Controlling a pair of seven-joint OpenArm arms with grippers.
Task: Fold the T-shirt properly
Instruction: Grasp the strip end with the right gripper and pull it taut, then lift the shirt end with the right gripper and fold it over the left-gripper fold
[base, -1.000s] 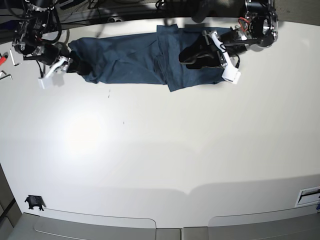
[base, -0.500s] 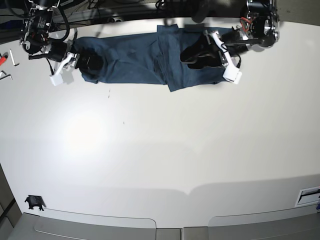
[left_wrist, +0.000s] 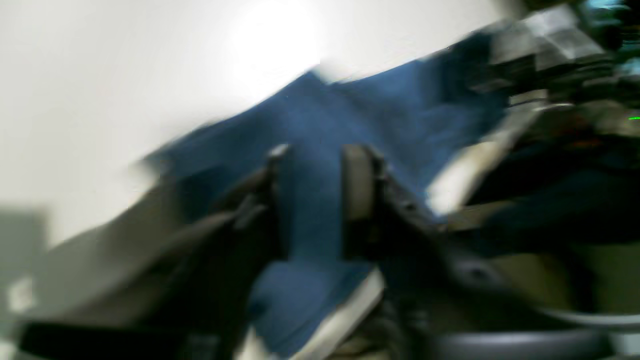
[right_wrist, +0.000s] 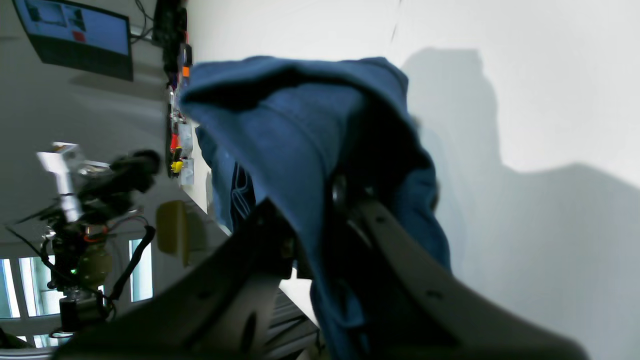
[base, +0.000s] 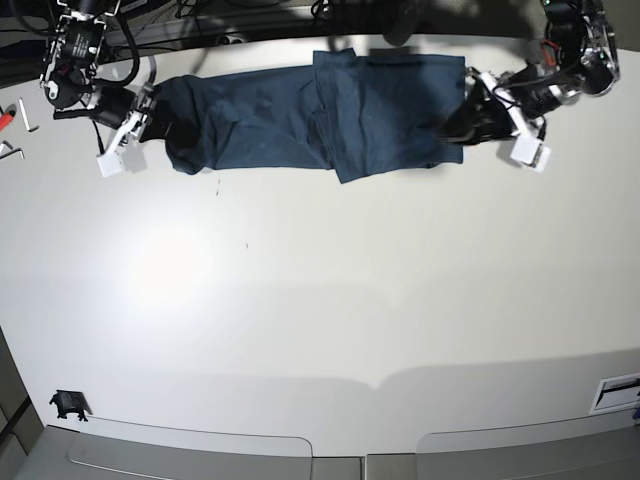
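The T-shirt (base: 310, 115) is lying stretched in a long band along the table's (base: 330, 300) far edge, already folded lengthwise, with a doubled layer showing near its middle. The right gripper (base: 135, 125) is pinching the end nearer the far left corner; the right wrist view shows fabric draping over its closed jaws. The left gripper (base: 480, 105) is moving away above the opposite end with nothing between its nearly closed fingers (left_wrist: 357, 182). By my judgement, the crosswise folds are remaining, so the task is roughly midway.
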